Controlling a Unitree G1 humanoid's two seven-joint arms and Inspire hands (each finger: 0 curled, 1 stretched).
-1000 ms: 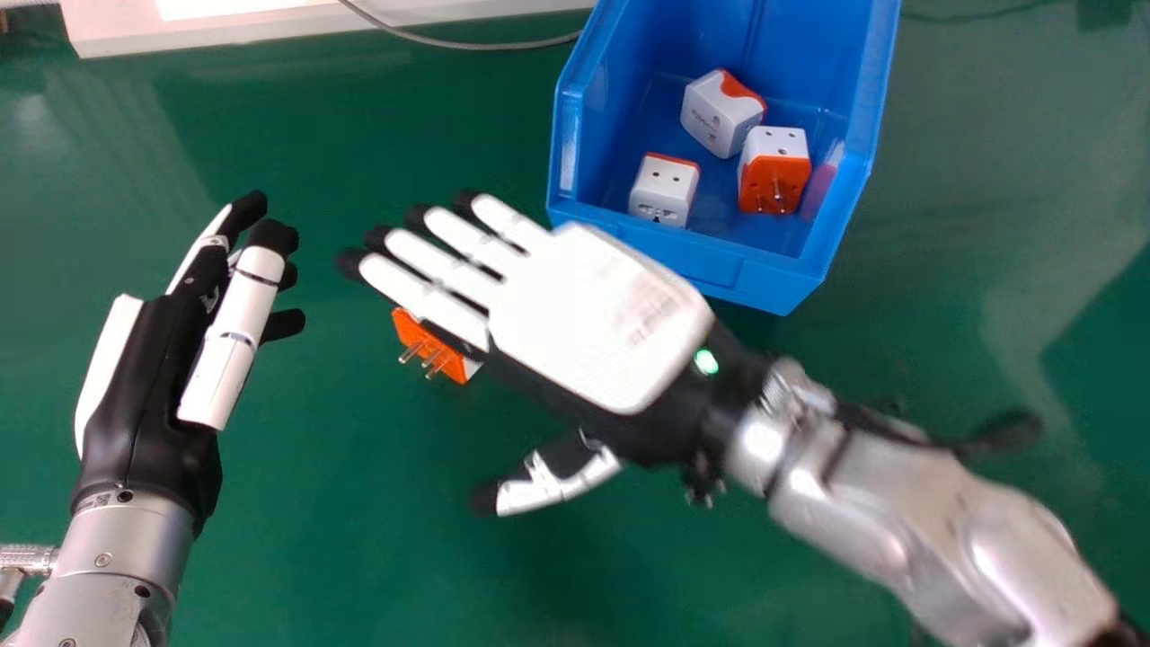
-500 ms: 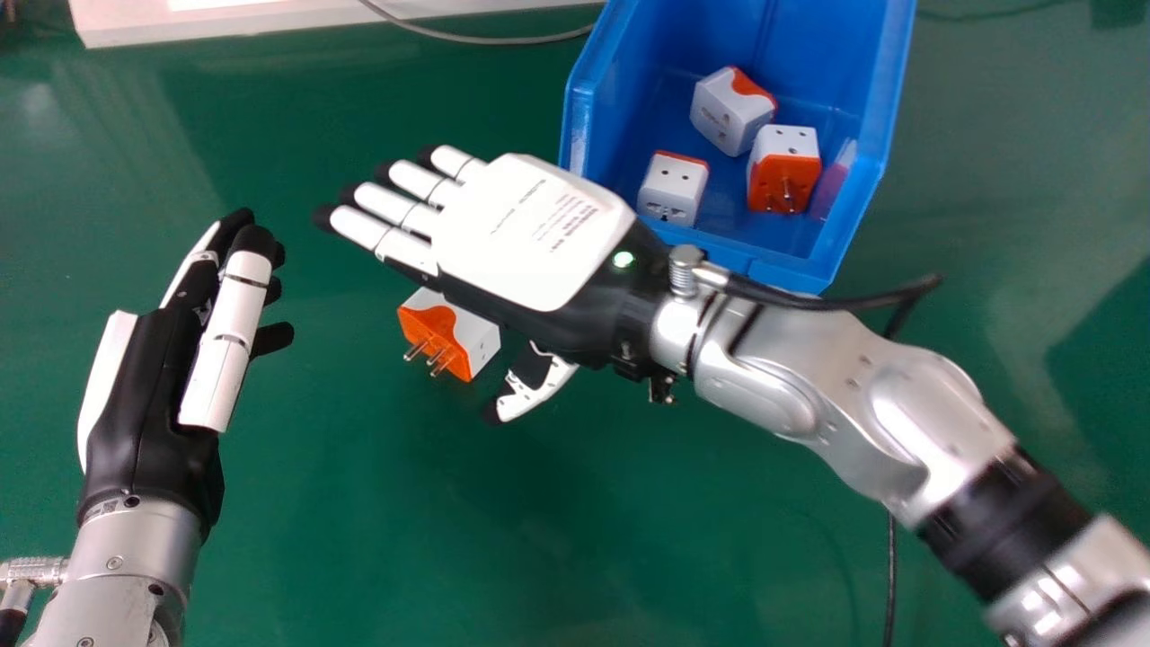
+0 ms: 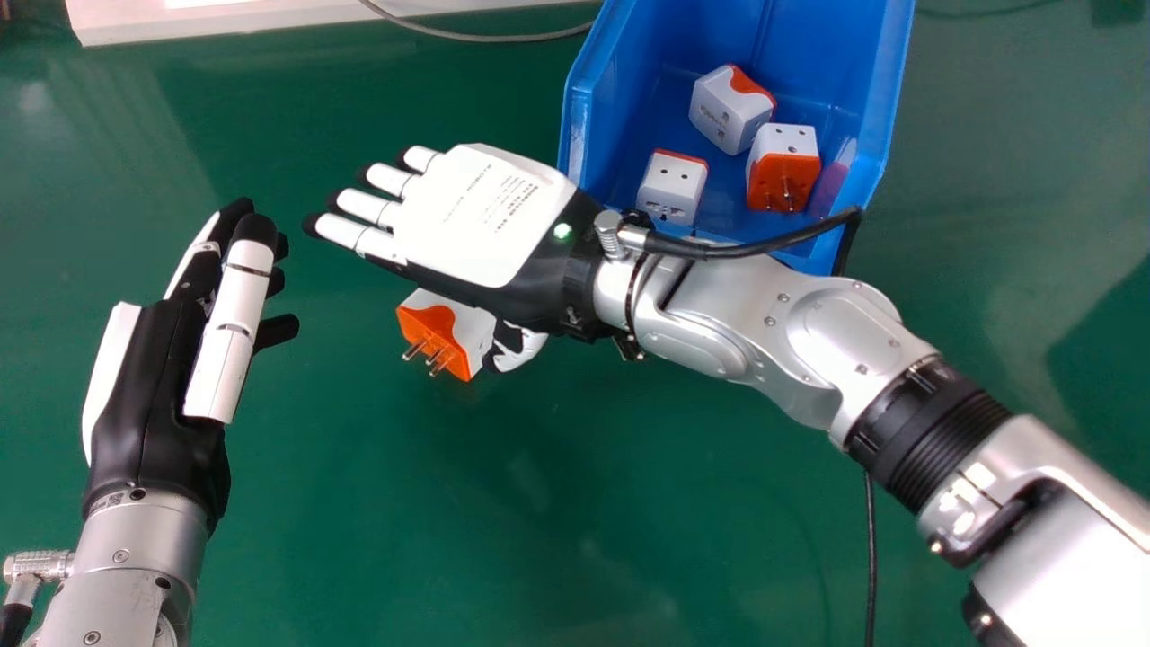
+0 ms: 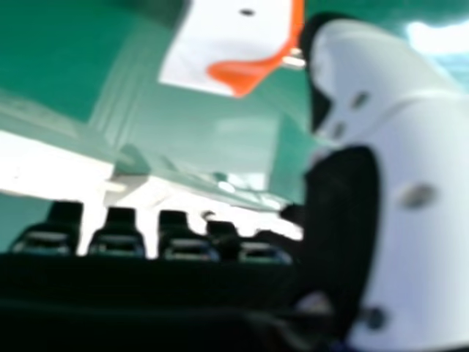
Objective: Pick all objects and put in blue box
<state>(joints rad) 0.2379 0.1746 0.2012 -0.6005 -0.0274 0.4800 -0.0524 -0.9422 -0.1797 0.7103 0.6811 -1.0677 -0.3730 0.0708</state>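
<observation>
In the head view my right hand, back up and fingers straight, is over the table just beyond a white and orange plug adapter. Its thumb is close to the adapter's right side; whether they touch I cannot tell. The right hand view has my right hand's thumb beside the same adapter. Three adapters lie inside the blue box, among them one white with an orange edge. At the left, my left hand is held with relaxed fingers and nothing in it.
The green table extends all round. A white panel lies along the far left edge, with a grey cable running from it toward the box. My right forearm crosses in front of the box's near edge.
My right hand has moved left and away from me, its thumb coming in beside the loose adapter, which is now less covered. The view has shifted slightly; my left hand is nearly still.
</observation>
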